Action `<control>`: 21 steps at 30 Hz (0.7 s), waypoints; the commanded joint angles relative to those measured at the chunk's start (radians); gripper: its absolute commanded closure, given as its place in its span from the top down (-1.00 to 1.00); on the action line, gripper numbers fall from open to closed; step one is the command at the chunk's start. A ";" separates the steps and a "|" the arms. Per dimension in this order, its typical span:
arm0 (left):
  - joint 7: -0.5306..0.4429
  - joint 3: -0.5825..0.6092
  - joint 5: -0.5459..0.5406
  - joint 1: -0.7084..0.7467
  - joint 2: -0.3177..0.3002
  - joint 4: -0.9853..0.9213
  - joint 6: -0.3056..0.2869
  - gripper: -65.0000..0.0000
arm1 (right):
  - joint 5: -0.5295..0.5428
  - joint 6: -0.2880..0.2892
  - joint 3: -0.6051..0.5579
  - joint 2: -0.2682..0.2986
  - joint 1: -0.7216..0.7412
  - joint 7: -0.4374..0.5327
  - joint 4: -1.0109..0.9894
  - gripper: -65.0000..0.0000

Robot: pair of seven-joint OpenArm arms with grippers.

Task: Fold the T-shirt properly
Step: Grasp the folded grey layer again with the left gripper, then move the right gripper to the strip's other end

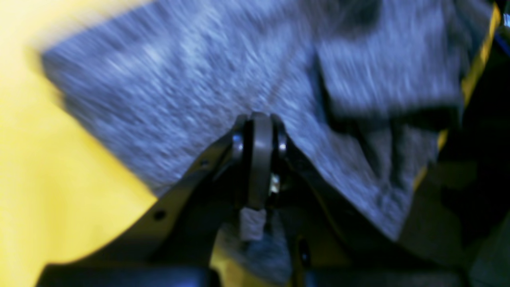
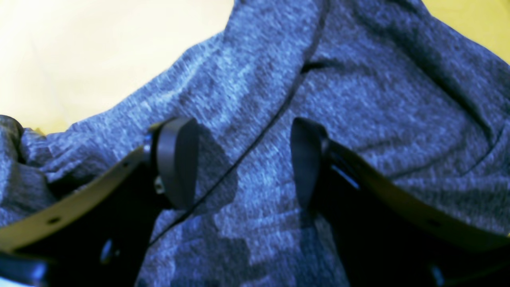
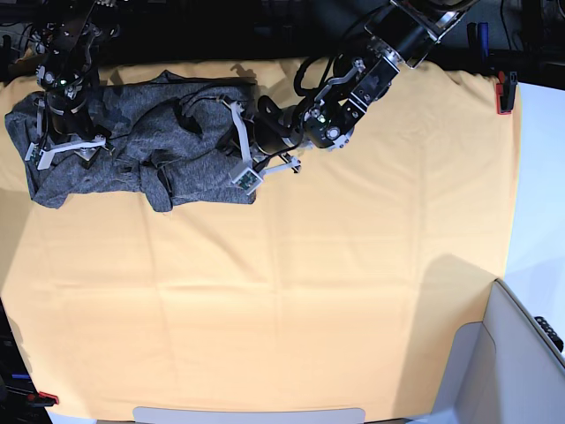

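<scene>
Base view: left end effector moves shut and empty above the T-shirt; right end effector hovers spread above it.

Both arms are black, jointed and wound with dark cables, and small green lights glow on the links of the left arm and the right arm. The left gripper has matte black jaws with rounded tips, shiny metal pins on either side and small screw holes along the flat dark finger bars. The right gripper has the same rounded black pads on flat bars with small holes, pale in the base view.
</scene>
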 commanded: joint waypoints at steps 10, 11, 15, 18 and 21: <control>-0.025 0.021 -0.003 -0.006 0.039 0.064 -0.006 -0.98 | 0.003 0.002 0.003 0.015 0.002 0.023 0.018 0.12; -0.025 0.019 -0.003 -0.006 0.039 0.079 -0.006 -0.98 | 0.003 0.002 0.003 0.015 0.000 0.023 0.018 0.12; -0.025 0.021 -0.003 -0.007 0.039 0.104 -0.006 -0.98 | 0.003 0.002 0.003 0.015 0.000 0.023 0.018 0.12; -0.026 0.027 -0.003 -0.006 0.039 0.105 -0.006 -0.98 | 0.003 0.002 0.006 0.016 0.000 0.023 0.018 0.12; -0.028 0.035 -0.003 -0.004 0.043 0.105 -0.006 -0.98 | 0.003 0.002 0.006 0.016 -0.001 0.023 0.018 0.12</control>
